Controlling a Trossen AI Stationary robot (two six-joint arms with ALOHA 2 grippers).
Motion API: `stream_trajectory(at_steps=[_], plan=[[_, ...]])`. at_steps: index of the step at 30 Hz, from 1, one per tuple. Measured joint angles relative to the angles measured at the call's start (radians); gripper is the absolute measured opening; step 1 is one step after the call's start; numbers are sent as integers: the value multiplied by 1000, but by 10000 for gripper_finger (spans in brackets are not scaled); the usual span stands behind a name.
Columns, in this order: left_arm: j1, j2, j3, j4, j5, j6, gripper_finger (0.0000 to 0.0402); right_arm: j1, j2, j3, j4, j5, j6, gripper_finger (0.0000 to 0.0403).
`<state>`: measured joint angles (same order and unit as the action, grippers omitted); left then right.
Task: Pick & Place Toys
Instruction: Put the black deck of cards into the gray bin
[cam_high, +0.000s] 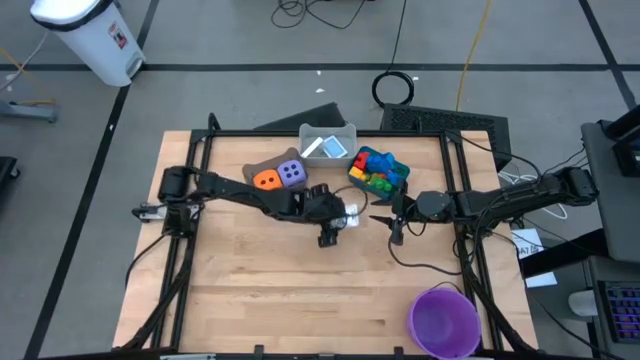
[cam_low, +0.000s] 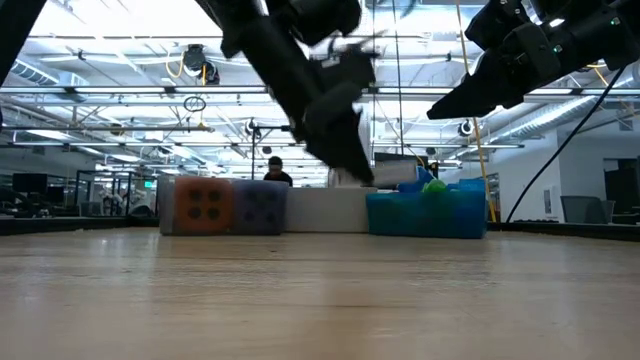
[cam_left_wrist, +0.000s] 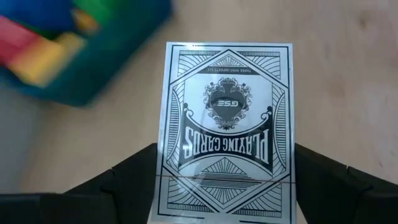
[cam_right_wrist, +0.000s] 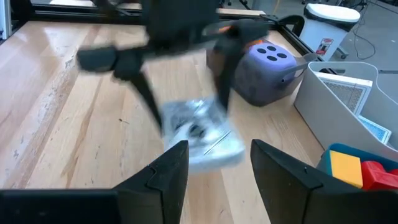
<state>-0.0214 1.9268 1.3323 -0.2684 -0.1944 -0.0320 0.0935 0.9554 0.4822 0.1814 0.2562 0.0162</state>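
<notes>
We see the left gripper (cam_high: 345, 215) raised above the middle of the wooden tabletop (cam_high: 300, 290), toward the far edge, its two dark fingers (cam_left_wrist: 134, 180) closed on the sides of a clear-wrapped box of playing cards (cam_left_wrist: 227, 124) with a black-and-white ornamental back; in the left wrist view the box stands between the fingers, and in the low view it hangs clear of the wood. The right gripper (cam_high: 397, 232) hovers just beside it, on the side toward the right edge, with its jaws partly apart and nothing between them; its wrist view looks straight at the left gripper (cam_right_wrist: 186, 93) and the blurred card box (cam_right_wrist: 199, 134). Along the far edge sits a row: a low brown bin (cam_high: 258, 170) holding an orange die with dark dots (cam_high: 266, 180) and a purple die with dark dots (cam_high: 291, 174) side by side, a grey rectangular bin (cam_high: 347, 132) with flat white cards (cam_high: 328, 148) in it, and a blue bin (cam_high: 402, 176) heaped with small red, yellow, green and blue bricks (cam_high: 375, 172). A purple round bowl (cam_high: 443, 322) stands at the near right corner, well apart from everything else.
</notes>
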Motion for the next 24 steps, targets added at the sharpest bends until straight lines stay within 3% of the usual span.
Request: stream_trajectory(at_steps=[11,16,24], plan=[[168,-206,0,14,-227,29,311,0,0,0,1,0,0,169],[299,-193,1,56,-180,30,311,0,0,0,1,0,-1,169],[466,-53,0,238,-33,-27,311,0,0,0,3,0,-1,169]])
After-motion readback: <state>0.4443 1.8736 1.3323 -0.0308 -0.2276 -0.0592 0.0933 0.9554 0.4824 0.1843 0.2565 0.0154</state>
